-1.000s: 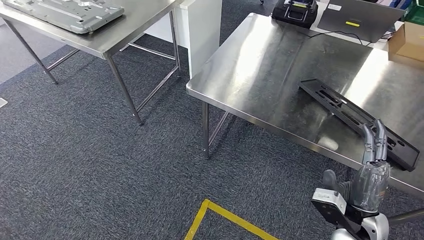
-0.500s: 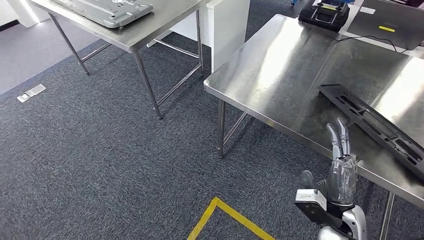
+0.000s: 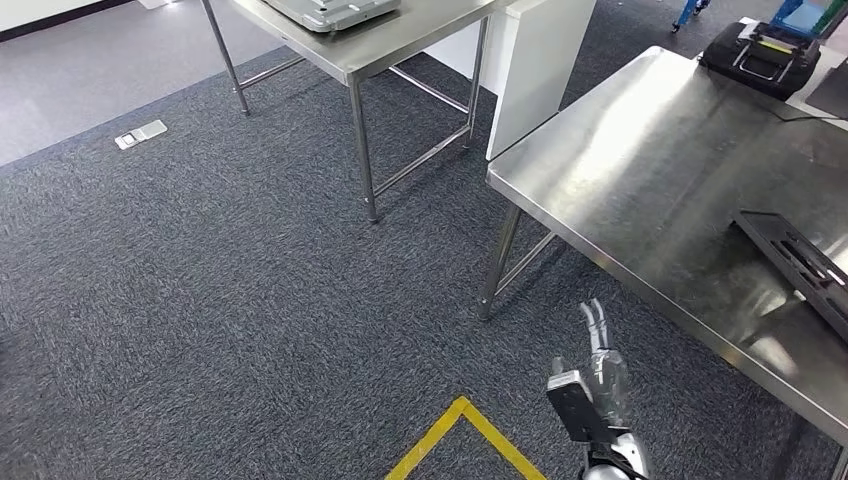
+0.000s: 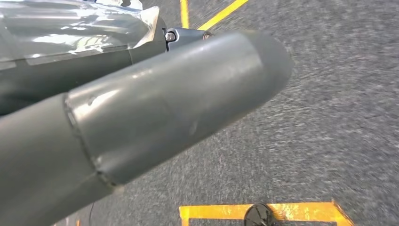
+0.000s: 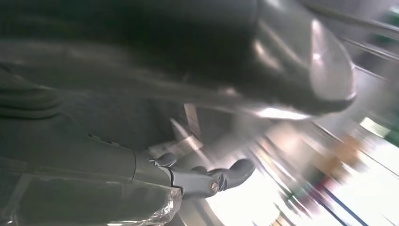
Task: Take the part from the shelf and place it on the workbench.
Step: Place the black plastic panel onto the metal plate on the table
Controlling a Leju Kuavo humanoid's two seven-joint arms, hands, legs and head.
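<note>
The part (image 3: 800,265), a long black slotted piece, is lying flat on the steel workbench (image 3: 650,160) near its right end, touching no hand. The right hand (image 3: 598,375) is hanging below the bench's front edge over the grey carpet, fingers straight and apart, holding nothing. The left hand (image 4: 141,113) is sitting over carpet and yellow tape (image 4: 263,212), seemingly empty; its finger spread cannot be told.

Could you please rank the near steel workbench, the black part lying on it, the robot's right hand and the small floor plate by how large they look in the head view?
1. Steel workbench
2. Black part, cut off by the frame edge
3. Right hand, which is nearer the camera, so it looks bigger
4. Floor plate
</note>
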